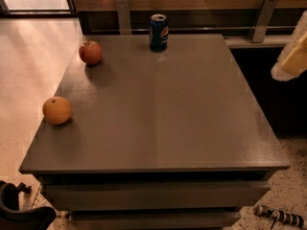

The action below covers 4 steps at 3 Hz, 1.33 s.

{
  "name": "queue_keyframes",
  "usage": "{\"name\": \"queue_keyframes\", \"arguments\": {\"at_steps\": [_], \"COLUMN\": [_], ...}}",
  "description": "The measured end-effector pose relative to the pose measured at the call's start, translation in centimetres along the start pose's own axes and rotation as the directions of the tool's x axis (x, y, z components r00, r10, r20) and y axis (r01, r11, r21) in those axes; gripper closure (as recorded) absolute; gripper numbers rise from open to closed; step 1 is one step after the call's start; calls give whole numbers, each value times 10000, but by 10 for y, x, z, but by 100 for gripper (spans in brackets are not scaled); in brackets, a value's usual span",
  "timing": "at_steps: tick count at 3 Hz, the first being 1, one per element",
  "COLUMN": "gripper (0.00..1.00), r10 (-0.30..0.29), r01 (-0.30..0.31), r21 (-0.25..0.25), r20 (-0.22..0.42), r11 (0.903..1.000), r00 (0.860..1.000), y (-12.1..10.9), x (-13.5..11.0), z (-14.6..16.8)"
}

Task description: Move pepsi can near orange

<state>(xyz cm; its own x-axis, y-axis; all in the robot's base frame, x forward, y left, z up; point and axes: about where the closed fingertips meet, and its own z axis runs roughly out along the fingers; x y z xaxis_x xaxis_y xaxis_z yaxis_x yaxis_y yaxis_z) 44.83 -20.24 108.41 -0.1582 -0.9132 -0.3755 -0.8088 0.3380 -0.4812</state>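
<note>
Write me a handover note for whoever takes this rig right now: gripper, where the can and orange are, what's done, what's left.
Gripper: at the right edge of view, beyond the table's right side, well away from the can.
Can: upright at the table's far edge, about midway along it.
Orange: by the left edge, toward the front. An apple sits at the far left corner, between the two.
Done: nothing yet; the can is far from the orange.
Left: reach the can, grasp it, set it beside the orange, release.
</note>
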Motion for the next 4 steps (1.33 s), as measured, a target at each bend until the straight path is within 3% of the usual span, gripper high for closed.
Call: {"name": "queue_keyframes", "arguments": {"at_steps": [1,2,3,4], "gripper": [0,0,0,0], "r10": [-1,245,1447,2514], "r01": [1,-253,-1465,-2515], "r21": [1,191,-21,-386], "r20": [0,419,1738,2976], "r11": [10000,9995,9892,9671], "r00": [10000,9988,9741,9210], "y": [0,-3,2,3], "x": [0,-6,-18,-34], "z": [0,7,47,92]}}
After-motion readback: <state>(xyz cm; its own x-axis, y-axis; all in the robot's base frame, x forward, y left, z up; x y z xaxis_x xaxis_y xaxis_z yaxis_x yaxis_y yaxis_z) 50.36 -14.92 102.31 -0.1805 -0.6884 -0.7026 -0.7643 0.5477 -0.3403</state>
